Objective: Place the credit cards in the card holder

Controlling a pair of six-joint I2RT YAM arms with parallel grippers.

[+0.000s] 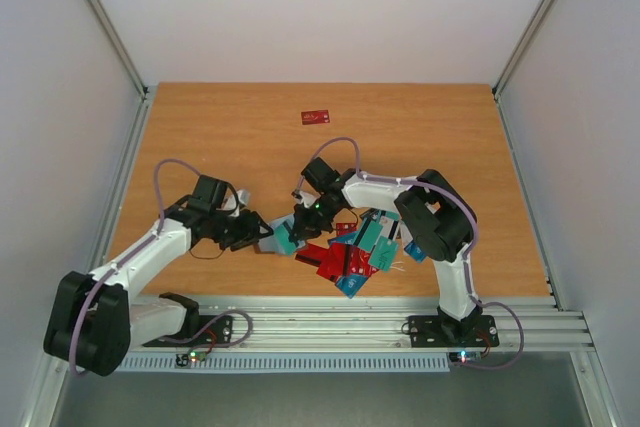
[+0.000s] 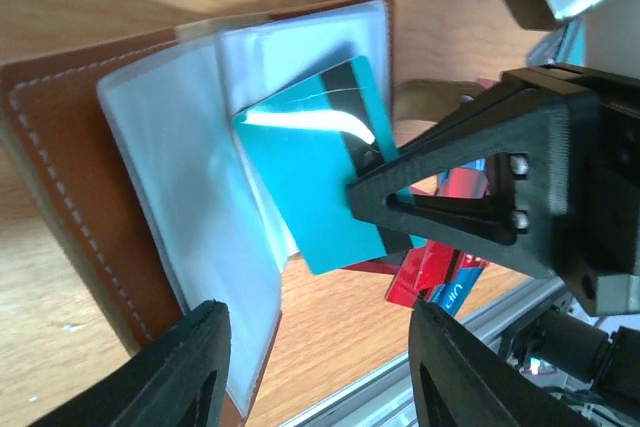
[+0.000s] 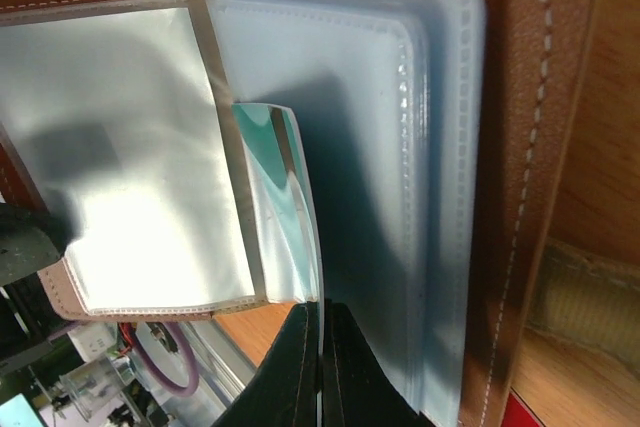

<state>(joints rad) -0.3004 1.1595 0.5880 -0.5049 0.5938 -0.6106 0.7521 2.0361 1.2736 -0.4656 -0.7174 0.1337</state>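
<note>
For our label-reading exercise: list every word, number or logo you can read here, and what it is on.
Nothing reads clearly.
Red card in the pile: white lettering, too blurred to read.
Far red card: pale marks, too small to read.
Teal card and card holder: no text shows.

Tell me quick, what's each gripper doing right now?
Left gripper: open.
Right gripper: closed on a teal card.

wooden table (image 1: 200, 127), white walls (image 1: 330, 7); aluminium rail (image 1: 330, 322) at near edge
</note>
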